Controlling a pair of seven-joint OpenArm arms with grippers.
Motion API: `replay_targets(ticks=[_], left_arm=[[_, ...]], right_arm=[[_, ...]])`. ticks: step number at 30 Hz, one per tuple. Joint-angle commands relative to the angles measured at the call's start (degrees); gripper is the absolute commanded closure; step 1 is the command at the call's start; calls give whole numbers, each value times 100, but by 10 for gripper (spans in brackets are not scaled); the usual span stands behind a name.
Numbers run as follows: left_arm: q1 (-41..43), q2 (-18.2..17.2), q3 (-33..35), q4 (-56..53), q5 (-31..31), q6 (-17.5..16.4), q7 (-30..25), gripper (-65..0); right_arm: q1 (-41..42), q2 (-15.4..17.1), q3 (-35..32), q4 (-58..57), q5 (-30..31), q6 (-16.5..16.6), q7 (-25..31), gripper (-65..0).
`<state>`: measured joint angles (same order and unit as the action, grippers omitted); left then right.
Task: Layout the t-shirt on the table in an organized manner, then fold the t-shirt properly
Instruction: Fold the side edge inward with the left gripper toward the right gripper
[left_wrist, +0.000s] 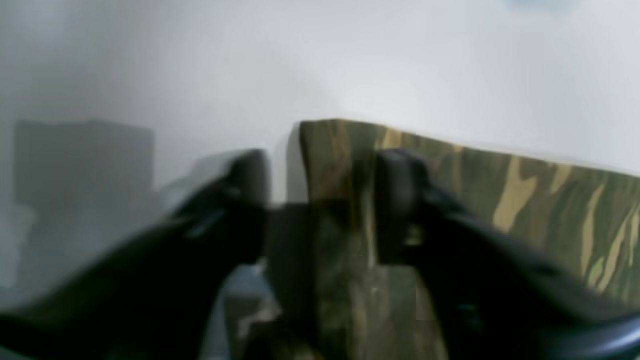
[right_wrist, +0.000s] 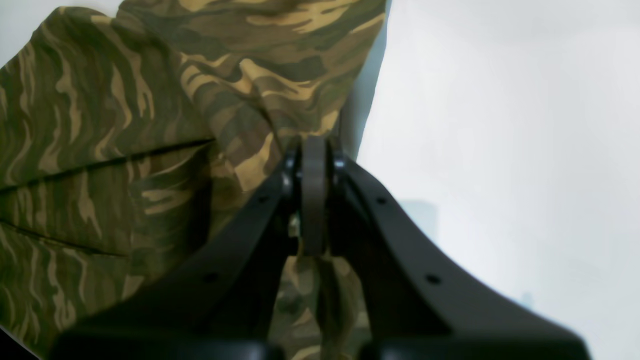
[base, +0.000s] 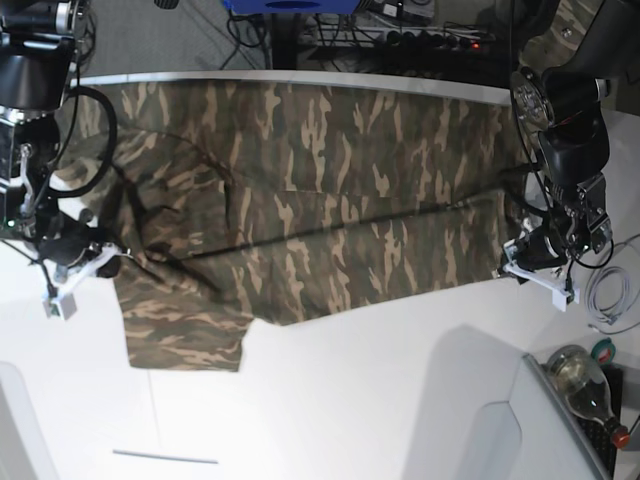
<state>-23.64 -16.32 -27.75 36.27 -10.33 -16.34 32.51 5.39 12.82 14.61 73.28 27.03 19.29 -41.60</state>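
Your left gripper (left_wrist: 320, 175): fingers a bit apart, blurry t-shirt (left_wrist: 550, 210) edge between them; can't tell if pinched. Your right gripper (right_wrist: 314, 165): fingers squeezed tight on t-shirt fold. In base view, t-shirt (base: 320, 200) spreads wide across upper half of white table (base: 380, 400), grippers at its left and right ends, one sleeve hanging toward lower left.

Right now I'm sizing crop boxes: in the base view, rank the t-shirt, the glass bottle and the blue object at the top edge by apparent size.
1. t-shirt
2. glass bottle
3. blue object, though cropped by the frame, so unsure.
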Motion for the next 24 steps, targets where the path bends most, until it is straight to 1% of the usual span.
replay_targets(ticks=[1,3,4,6,8,11,14,19,21,24], left_arm=[[-67,1,10,34,0,-6,-126,-137],[-58,18,10,-62,0,-6,-337,-26],[-76,18,10,-150,0,-6,-460,0],[-146,10,291,-273,0,-6,-636,0],[-216,1,792,-256,-44,-6,-741,0],[-480,18,1232,-221,-62,-6,-750,0],[-761,27,1258,-221,-62,-6,-750,0],[-1166,18,1267,-221,-62,-6,-741,0],[-1271,10,1285,-221,-62,-6,-741,0],[-1377,18,1293,-221,-62,-6,-741,0]], right_arm=[[125,85,20,114,80,54,121,0],[134,85,20,88,80,54,121,0],[134,85,20,88,71,54,121,0],[143,85,20,88,71,54,121,0],[230,94,11,70,71,54,121,0],[415,120,11,-106,71,54,138,0],[679,138,3,-457,62,54,402,0],[1145,331,-94,-1187,62,62,851,0],[1250,507,-270,-1451,62,62,1149,0],[1444,683,-745,-1829,62,62,1677,0]])
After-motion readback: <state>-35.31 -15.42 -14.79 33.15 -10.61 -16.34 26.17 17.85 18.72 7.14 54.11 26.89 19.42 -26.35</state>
